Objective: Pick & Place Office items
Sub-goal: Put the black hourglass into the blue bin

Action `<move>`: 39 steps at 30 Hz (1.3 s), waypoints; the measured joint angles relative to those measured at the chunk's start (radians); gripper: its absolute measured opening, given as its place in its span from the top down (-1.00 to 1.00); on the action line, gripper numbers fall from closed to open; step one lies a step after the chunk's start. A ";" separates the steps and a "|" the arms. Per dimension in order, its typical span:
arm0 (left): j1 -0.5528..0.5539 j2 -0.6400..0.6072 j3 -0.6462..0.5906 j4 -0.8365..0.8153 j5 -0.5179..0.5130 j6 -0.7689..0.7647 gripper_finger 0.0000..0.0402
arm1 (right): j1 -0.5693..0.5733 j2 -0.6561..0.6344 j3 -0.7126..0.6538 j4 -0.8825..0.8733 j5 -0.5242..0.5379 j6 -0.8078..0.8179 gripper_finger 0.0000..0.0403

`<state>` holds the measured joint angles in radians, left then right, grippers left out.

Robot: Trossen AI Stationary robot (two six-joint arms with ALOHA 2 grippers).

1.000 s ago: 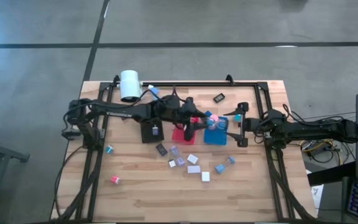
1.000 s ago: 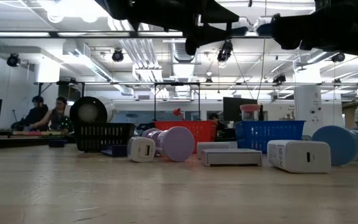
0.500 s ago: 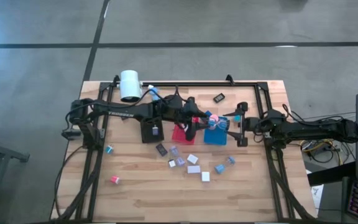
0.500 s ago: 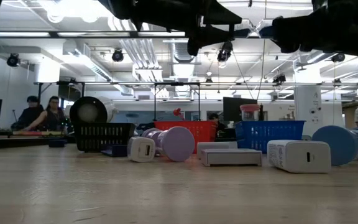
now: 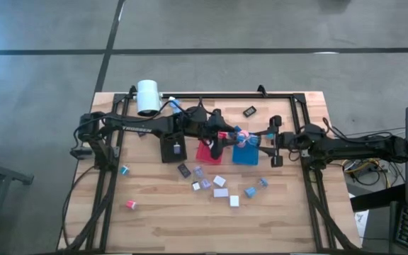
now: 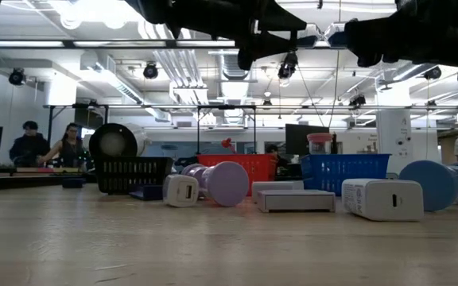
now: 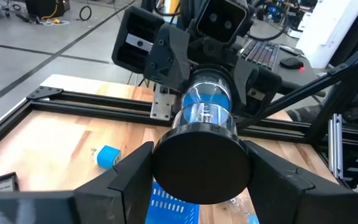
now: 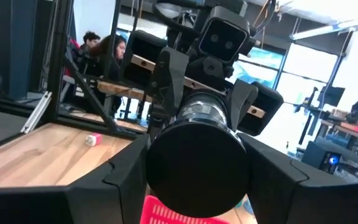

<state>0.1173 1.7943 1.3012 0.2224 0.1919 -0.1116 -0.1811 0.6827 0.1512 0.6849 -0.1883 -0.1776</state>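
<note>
My left gripper [image 5: 224,139] and right gripper [image 5: 266,139] face each other above the red tray [image 5: 204,154] and blue tray [image 5: 246,156], both shut on one short clear cylinder [image 5: 242,135] with blue inside and a black round end toward each wrist camera. It hangs in the air between them. Loose office items lie flat on the wood nearer the table's near edge: white blocks [image 5: 220,181], lavender blocks [image 5: 199,171], blue caps [image 5: 250,191], a pink cap [image 5: 130,205] and black bits [image 5: 184,170]. My left gripper pinches the cylinder near its black end [image 7: 201,165], one finger [image 7: 132,171] on each side, coming level from the table's left. The cylinder points away along the fingers, lifted clear. My right gripper pinches the opposite black end [image 8: 197,165] between its two fingers [image 8: 126,168], level from the table's right. The cylinder bridges the two grippers in the air.
A black tray [image 5: 171,149] sits left of the red one. A big white cylinder [image 5: 147,97] lies at the far left corner. A small black item [image 5: 249,110] and a blue piece [image 7: 109,155] lie near the far edge. Black frame rails [image 5: 225,95] border the table.
My right arm has edged a little toward the table's left, closer to the left gripper. The cylinder was held by the left gripper alone and is now held between both grippers above the trays.
</note>
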 joint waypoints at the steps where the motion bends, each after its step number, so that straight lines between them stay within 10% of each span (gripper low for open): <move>1: 0.000 0.000 0.000 -0.003 0.000 0.001 -0.06 | 0.000 0.000 0.006 -0.019 -0.001 0.000 -0.01; 15: -0.003 -0.096 -0.005 -0.118 0.004 0.087 -0.74 | 0.000 -0.029 0.013 -0.032 0.006 0.042 -0.01; 23: -0.009 -0.357 -0.215 -0.135 0.026 0.116 -0.75 | 0.000 -0.033 0.012 -0.048 0.008 0.048 -0.01; 30: 0.009 -0.678 -0.607 0.119 -0.029 0.079 -0.34 | 0.000 -0.033 0.012 -0.057 0.000 0.071 -0.01; 39: 0.008 -0.972 -0.950 0.265 -0.091 0.060 0.83 | 0.000 -0.035 0.035 -0.084 -0.016 0.180 -0.01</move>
<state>0.1253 0.8224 0.3512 0.4872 0.1010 -0.0516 -0.1814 0.6479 0.1861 0.6005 -0.2042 0.0025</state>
